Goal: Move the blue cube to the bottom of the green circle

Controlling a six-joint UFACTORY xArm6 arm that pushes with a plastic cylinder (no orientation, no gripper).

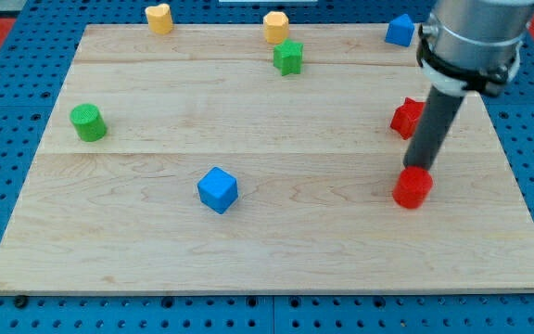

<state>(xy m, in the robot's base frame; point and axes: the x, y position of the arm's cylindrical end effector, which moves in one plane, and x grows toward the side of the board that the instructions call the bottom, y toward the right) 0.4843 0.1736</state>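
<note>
The blue cube (217, 189) sits on the wooden board (156, 250), left of centre in the lower half. The green circle (88, 122), a short cylinder, stands near the board's left edge, up and to the left of the cube. My tip (413, 170) is far to the view's right, touching the top edge of a red block (413, 188). It is well apart from the blue cube and the green circle.
A red block (404, 118) lies partly behind the rod. A blue block (399, 31) is at the top right. A green star (288, 57), a yellow-orange block (275, 26) and a yellow heart (158, 18) lie along the top.
</note>
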